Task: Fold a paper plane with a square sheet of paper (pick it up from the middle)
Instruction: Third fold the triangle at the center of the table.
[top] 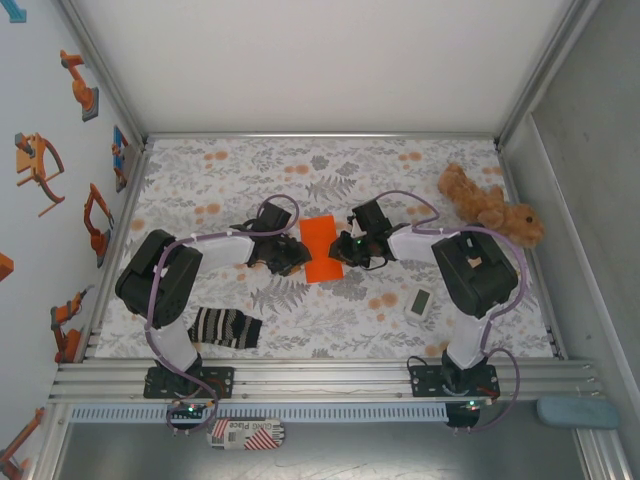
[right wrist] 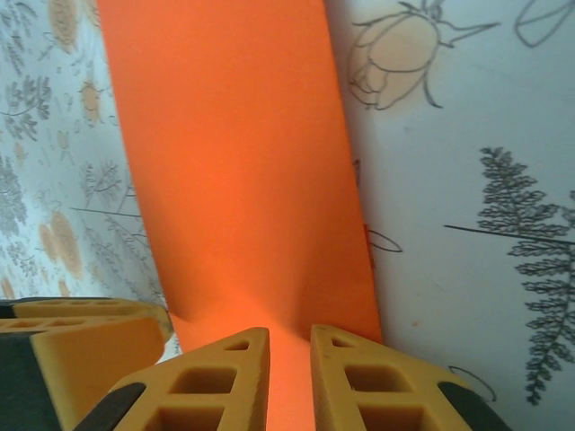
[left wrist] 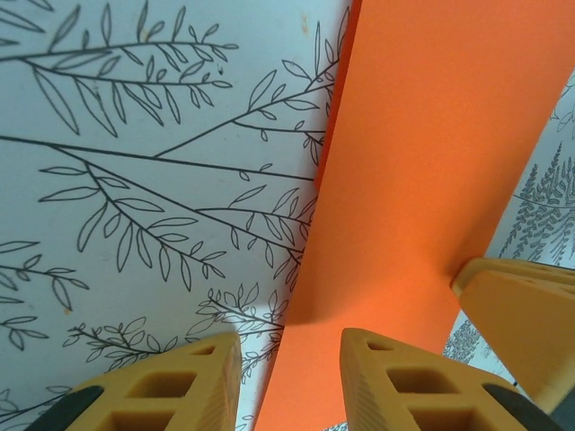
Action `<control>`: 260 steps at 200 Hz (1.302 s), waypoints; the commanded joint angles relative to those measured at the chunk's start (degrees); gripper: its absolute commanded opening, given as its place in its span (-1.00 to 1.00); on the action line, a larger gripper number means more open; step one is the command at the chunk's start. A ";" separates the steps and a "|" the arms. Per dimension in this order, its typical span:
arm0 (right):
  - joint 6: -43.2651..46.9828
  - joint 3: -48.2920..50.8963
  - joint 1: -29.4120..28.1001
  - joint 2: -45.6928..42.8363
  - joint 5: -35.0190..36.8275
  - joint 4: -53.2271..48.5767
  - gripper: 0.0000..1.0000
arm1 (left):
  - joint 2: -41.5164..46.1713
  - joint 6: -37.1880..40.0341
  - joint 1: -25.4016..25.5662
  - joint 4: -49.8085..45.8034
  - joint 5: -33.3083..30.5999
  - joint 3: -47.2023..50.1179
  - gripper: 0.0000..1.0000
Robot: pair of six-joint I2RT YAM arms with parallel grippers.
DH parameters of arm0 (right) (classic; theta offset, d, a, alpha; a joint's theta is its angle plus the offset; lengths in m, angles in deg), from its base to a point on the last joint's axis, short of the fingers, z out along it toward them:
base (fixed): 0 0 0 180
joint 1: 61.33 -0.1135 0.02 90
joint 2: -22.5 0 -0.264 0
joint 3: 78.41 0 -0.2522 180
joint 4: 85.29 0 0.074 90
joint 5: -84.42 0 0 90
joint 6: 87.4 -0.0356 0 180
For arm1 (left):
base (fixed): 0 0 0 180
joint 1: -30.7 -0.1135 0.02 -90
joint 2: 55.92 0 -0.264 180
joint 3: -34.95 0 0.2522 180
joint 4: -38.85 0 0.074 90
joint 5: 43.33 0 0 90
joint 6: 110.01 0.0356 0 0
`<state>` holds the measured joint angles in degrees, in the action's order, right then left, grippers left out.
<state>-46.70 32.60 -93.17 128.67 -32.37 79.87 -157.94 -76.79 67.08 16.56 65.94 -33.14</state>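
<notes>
Both arms bend inward, meeting mid-frame at the square sheet of paper (top: 321, 247). The left gripper (left wrist: 289, 346) straddles one edge, jaws spread. The right gripper (right wrist: 289, 334) has jaws nearly meeting around the opposite edge, grip unclear.

Top camera: we log it fixed above and behind the arm bases (top: 190, 380), looking down on the whole table (top: 200, 170) from far off.
Left wrist camera: very near the tabletop, looking forward past the left fingers (left wrist: 153, 391) at frame bottom.
Right wrist camera: same, with the right fingers (right wrist: 207, 382) at frame bottom.
All three share the orange paper (top: 320, 248), mid-frame from above. The wrist views face it from opposite sides.
</notes>
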 commanded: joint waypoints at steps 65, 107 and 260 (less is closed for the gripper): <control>0.72 1.67 0.79 2.74 3.67 -3.31 -0.64 | -2.30 -0.70 -0.12 2.35 3.94 0.23 -0.33; 0.63 2.36 1.07 2.50 3.58 -2.66 -0.64 | -2.23 -1.18 -0.14 4.51 5.87 -0.07 -0.46; -0.10 3.39 1.18 1.96 3.41 -1.12 -0.66 | -3.65 -0.95 -4.15 13.61 12.67 0.71 -0.34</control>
<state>-46.90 33.91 -92.51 129.19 -32.63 81.81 -159.89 -77.22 63.49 27.90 76.41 -32.70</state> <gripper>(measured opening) 0.172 0.334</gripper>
